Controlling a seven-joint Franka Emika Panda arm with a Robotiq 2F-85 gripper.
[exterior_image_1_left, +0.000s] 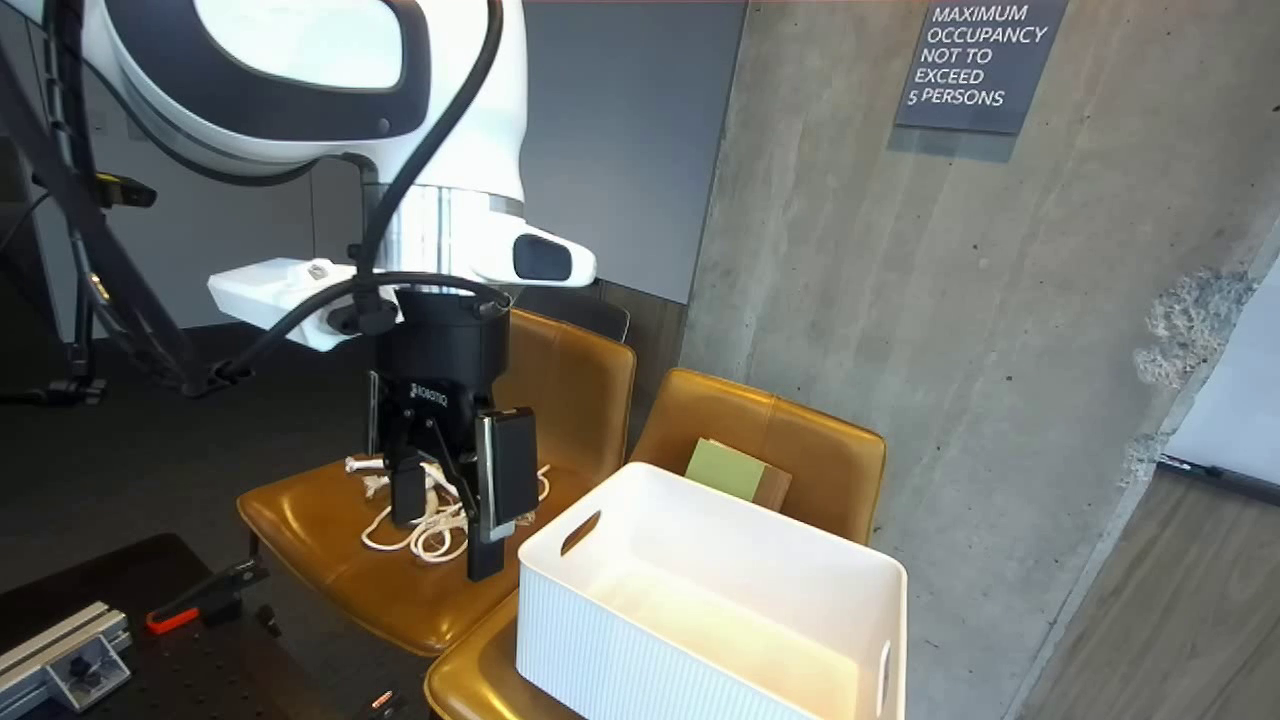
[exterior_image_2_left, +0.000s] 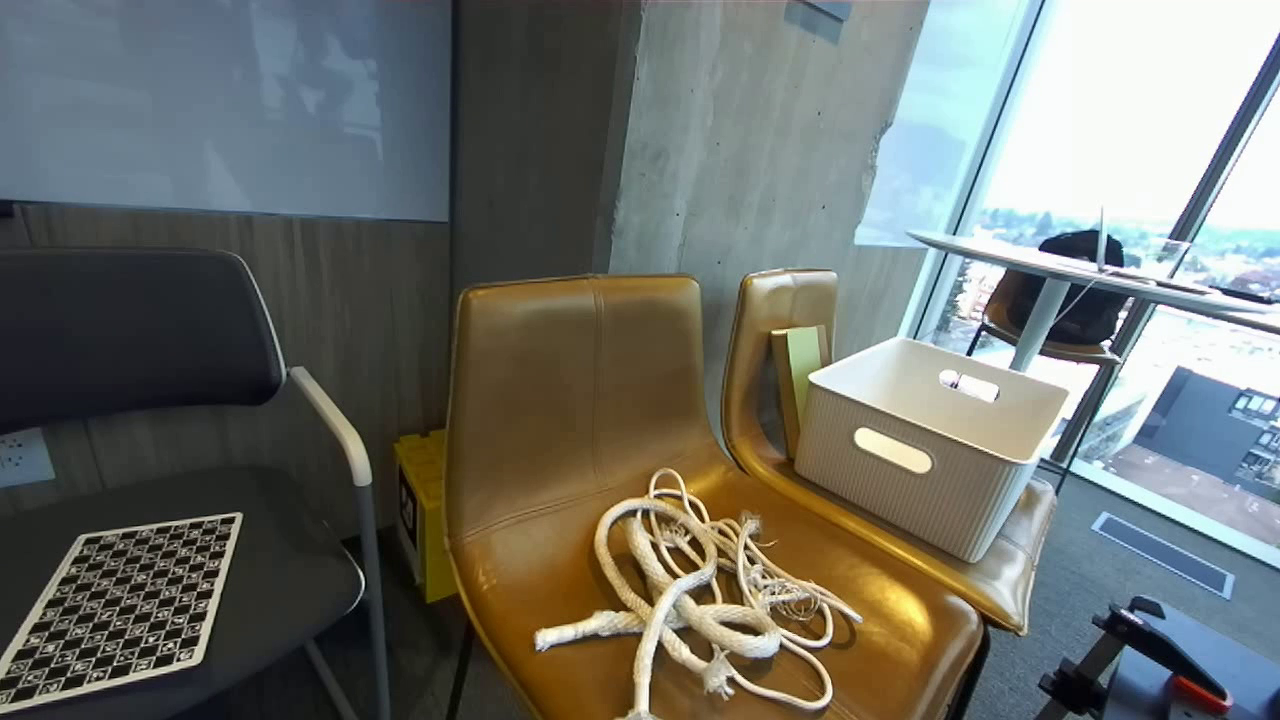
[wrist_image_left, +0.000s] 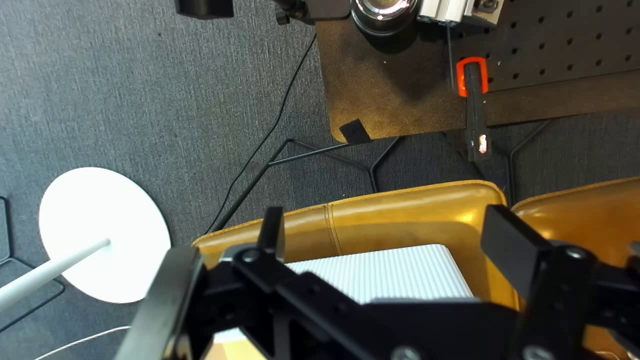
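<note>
Two tan chairs (exterior_image_2_left: 580, 390) stand side by side in both exterior views, one seat bearing a tangle of pale rope (exterior_image_2_left: 670, 600), the other a white bin (exterior_image_2_left: 880, 500). The tool (exterior_image_1_left: 447, 540) hangs near the bin, its jaws spread wide and gripping nothing — the rope seen between them in an exterior view lies on the chair behind. Only the wrist view catches a white disc-shaped base (wrist_image_left: 105, 225) low down and, on the worktop (wrist_image_left: 400, 105), a shiny round metal piece (wrist_image_left: 385, 20). An exterior view alone shows a checkered board (exterior_image_2_left: 130, 605) lying on a dark grey chair (exterior_image_2_left: 130, 320), a yellow box (exterior_image_2_left: 430, 510) half hidden by the rope's chair, and a third tan chair (exterior_image_2_left: 1085, 352) in the background with a dark bundle (exterior_image_2_left: 1070, 300) on it. A sign's (exterior_image_1_left: 985, 60) lettering can be read in an exterior view. Counted up: one bin, one board, one yellow box, one sign, one red-trimmed clamp (wrist_image_left: 476, 115) overhanging the worktop's edge, three tan chairs, one grey. The rope's strands are too tangled to number, and whether the green and brown pieces (exterior_image_1_left: 730, 468) propped against a backrest by the bin are one item or several, I cannot tell.
</note>
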